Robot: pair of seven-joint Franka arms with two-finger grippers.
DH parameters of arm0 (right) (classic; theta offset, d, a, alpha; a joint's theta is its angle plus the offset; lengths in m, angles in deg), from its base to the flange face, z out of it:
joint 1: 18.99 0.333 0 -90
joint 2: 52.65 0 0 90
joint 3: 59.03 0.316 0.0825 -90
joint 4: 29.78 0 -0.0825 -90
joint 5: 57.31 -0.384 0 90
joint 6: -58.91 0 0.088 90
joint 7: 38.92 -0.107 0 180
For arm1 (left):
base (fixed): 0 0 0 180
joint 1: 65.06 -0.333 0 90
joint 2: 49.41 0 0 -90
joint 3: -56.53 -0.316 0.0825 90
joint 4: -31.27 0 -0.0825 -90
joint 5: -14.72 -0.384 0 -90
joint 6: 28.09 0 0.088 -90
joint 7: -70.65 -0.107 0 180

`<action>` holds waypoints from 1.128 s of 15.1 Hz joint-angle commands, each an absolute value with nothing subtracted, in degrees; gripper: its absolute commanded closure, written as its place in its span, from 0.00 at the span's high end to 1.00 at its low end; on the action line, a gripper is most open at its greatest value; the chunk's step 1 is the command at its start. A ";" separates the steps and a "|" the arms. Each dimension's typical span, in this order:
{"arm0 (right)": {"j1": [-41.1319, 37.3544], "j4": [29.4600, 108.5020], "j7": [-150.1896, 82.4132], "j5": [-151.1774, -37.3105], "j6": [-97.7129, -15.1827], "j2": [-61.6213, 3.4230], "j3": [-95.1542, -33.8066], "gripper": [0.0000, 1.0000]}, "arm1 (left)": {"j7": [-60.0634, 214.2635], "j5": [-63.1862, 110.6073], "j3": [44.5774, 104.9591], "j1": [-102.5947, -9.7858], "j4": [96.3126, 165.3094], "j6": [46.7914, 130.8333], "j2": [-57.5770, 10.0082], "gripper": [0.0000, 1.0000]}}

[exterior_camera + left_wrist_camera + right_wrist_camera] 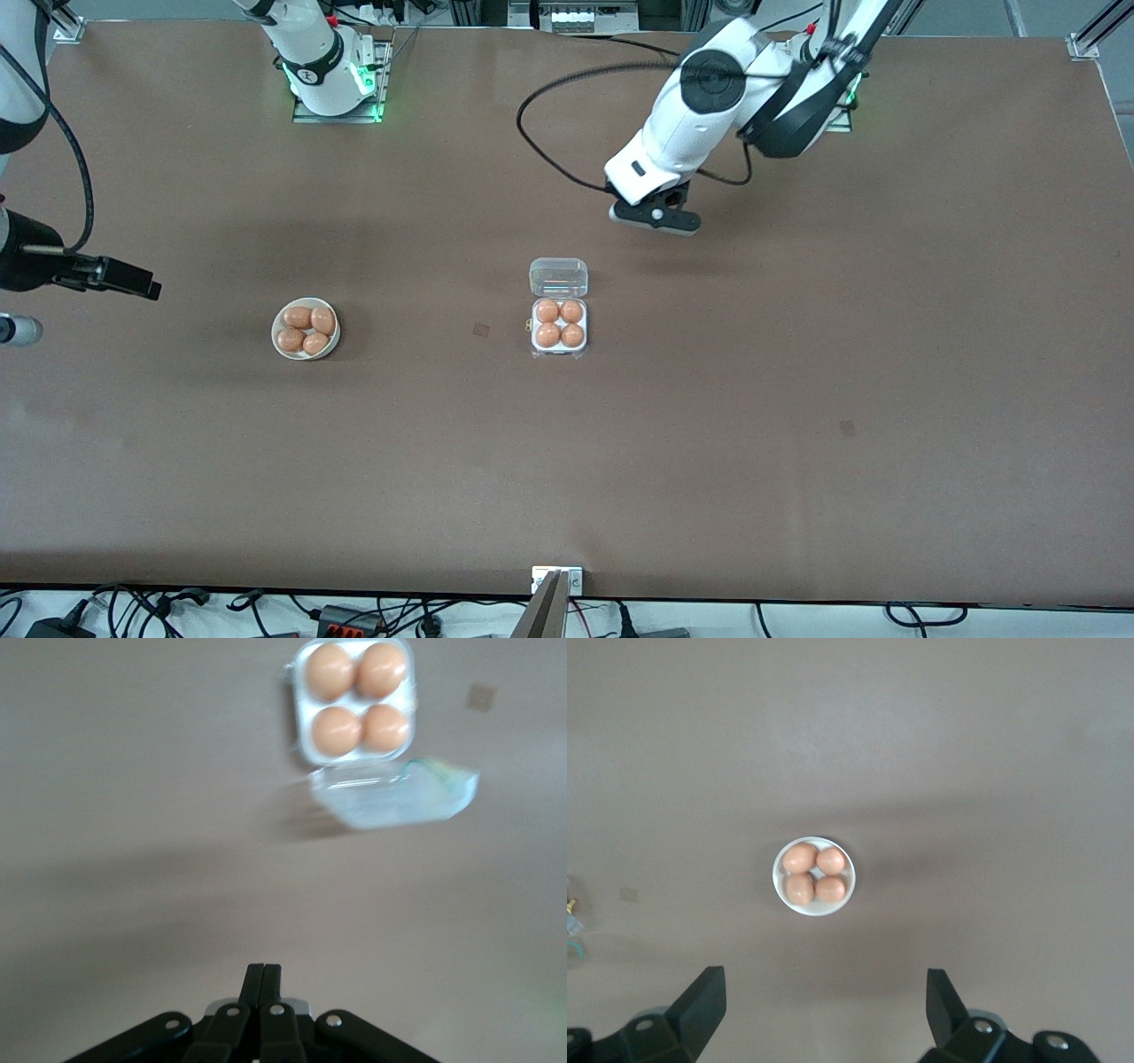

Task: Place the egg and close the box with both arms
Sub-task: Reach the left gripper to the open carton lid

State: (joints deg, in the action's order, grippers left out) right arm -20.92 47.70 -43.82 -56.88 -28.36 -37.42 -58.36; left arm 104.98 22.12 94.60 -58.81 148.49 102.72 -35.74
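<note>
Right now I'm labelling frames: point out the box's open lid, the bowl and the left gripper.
box lid (558,276), front view, middle of the clear lid.
bowl (277,340), front view, white rim.
left gripper (262,978), left wrist view, tips of its shut fingers.

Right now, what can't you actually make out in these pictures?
- Front view: the right gripper sits at the frame edge; its arm is mostly cut off.
- Left wrist view: the box lid is blurred, so its hinge is unclear.
- Front view: the left gripper fingers are hidden under the wrist.
</note>
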 commanded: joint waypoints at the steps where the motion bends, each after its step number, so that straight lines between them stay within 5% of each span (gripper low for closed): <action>1: -21.80 58.70 -42.44 -55.11 -32.66 -45.16 -57.45 1.00 | 108.61 20.36 94.76 -54.80 146.85 111.36 -27.63 0.01; 5: -22.24 68.82 -40.15 -55.29 -39.09 -51.41 -57.54 1.00 | 112.29 7.20 94.32 -53.64 146.32 119.82 -21.73 0.01; 11: -22.33 68.40 -38.75 -55.29 -38.65 -51.86 -57.45 1.00 | 122.85 -9.15 91.53 -50.92 142.03 125.81 -15.40 0.01; 17: -22.33 67.87 -38.30 -55.55 -38.65 -51.86 -57.54 1.00 | 123.29 -15.52 87.12 -50.73 126.12 125.55 -8.71 0.01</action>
